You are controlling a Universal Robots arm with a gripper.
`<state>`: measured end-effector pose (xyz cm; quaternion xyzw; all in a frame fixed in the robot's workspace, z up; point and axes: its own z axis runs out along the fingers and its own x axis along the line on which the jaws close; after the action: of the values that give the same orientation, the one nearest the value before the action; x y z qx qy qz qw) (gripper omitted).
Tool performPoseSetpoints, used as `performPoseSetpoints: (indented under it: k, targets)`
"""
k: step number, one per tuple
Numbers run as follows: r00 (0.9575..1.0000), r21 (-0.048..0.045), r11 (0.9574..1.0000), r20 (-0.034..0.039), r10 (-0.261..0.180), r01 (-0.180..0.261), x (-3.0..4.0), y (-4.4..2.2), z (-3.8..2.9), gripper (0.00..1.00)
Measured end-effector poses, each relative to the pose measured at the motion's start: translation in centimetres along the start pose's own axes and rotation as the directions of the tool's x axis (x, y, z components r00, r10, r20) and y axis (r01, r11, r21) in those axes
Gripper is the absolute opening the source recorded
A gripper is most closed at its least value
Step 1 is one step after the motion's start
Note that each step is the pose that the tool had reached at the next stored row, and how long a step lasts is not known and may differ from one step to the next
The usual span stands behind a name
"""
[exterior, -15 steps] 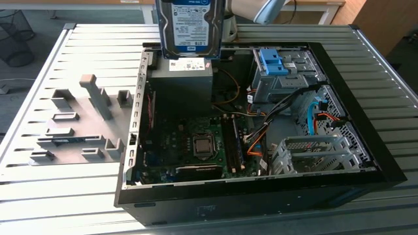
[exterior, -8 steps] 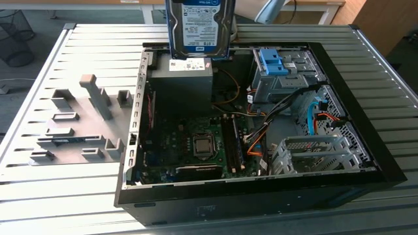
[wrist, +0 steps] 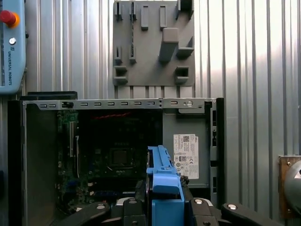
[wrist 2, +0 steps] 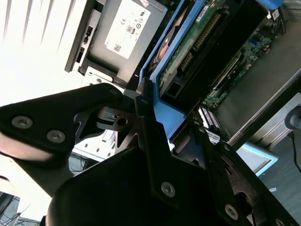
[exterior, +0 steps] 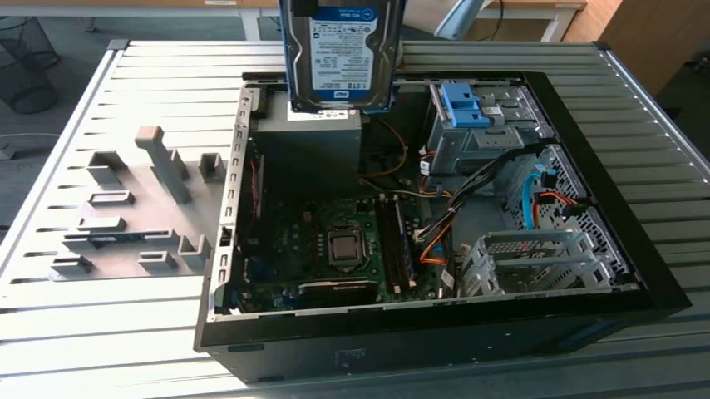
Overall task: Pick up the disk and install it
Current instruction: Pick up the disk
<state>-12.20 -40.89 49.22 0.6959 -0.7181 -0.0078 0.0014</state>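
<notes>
Silver with blue rails, the disk (exterior: 339, 51) hangs upright above the open computer case (exterior: 444, 353), clamped by one rail in the closed jaws of the gripper (wrist: 164, 209); pick-up looks done, installation not yet.

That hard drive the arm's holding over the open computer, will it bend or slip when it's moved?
Probably stiff: the disk is a metal-cased slab, hanging upright without sagging. Likely fairly heavy for its size. It might slip, since the gripper seems to clamp its smooth blue plastic rail, not the metal.
</notes>
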Motion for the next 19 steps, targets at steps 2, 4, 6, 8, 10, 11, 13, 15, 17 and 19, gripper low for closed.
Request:
performPoseSetpoints:
  k: [2,4,6,8,10,11,13,15,17,19]
  targets:
    - [1.0000,0.0001,1.0000,0.0001,0.000,0.000,0.34,-0.05,0.01,0.36]
    - [1.0000,0.0001,1.0000,0.0002,0.000,0.000,0.45,-0.22,0.01,0.36]
    - [1.0000,0.0001,1.0000,0.0000,0.000,0.000,0.47,-0.61,0.00,0.36]
    - [1.0000,0.0001,1.0000,0.0001,0.000,0.000,0.47,-1.13,-0.01,0.36]
    - [1.0000,0.0001,1.0000,0.0000,0.000,0.000,0.45,-1.62,-0.02,0.36]
    - [1.0000,0.0001,1.0000,0.0001,0.000,0.000,0.45,-1.88,-0.02,0.36]
    - [1.0000,0.0001,1.0000,0.0000,0.000,0.000,0.43,-2.40,-0.03,0.36]
    - [1.0000,0.0000,1.0000,0.0000,0.000,0.000,0.41,-2.93,-0.04,0.36]
    - [1.0000,0.0000,1.0000,0.0000,0.000,0.000,0.39,-3.47,-0.04,0.36]
    - [1.0000,0.0000,1.0000,0.0000,0.000,0.000,0.38,-4.04,-0.05,0.36]
